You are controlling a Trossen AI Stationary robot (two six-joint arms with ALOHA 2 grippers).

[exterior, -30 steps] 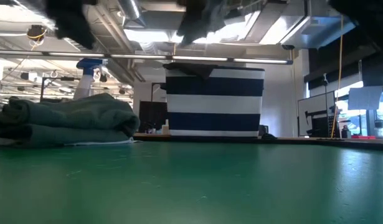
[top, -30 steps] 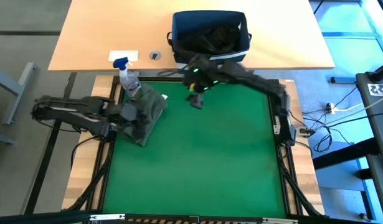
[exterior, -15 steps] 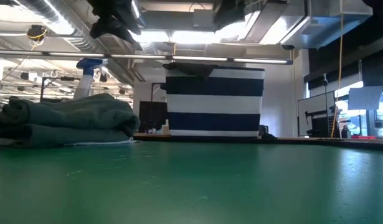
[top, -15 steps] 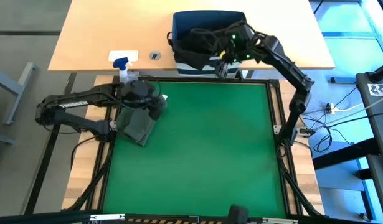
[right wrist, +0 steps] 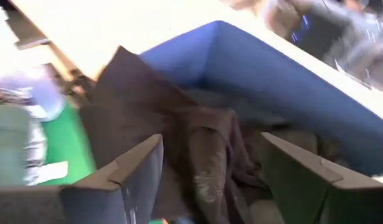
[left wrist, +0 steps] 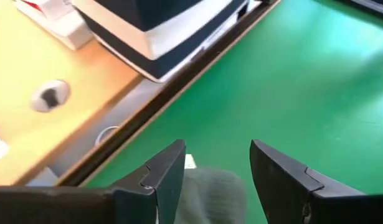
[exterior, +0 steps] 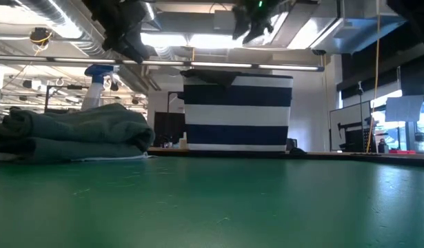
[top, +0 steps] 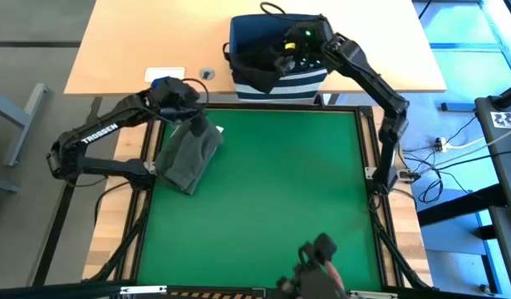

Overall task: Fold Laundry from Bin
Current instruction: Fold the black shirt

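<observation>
- Left arm: reaches from the left edge of the high view toward the upper left corner of the green mat (top: pixel 272 199) on the desk (top: pixel 122 50).
- Left tool (top: pixel 185 98): hangs above the far end of the folded garment. In the left wrist view its two dark fingers (left wrist: pixel 169 177) stand apart, nothing between them; grey-green cloth shows below the gap.
- Folded garment (top: pixel 189 154): grey-green cloth lying on the mat at left centre of the high view. In the low view it is a flat stack (exterior: pixel 70 134) at the left.
- Spray bottle (exterior: pixel 94 86): blue-nozzled, upright behind the folded stack, left of centre in the low view.
- Bin (top: pixel 280 50): navy with white stripes, standing on the wooden desk at upper centre of the high view, just beyond the mat's far edge. In the low view it stands at centre (exterior: pixel 237 110).
- Laundry in bin: dark cloth (right wrist: pixel 197 155) lies heaped inside the blue walls, one piece draped over the rim.
- Right arm: extends from the right side of the high view up to the bin.
- Right tool (top: pixel 295 46): positioned over the bin's open top. In the right wrist view its fingers (right wrist: pixel 138 174) are spread wide above the dark cloth, gripping nothing.
</observation>
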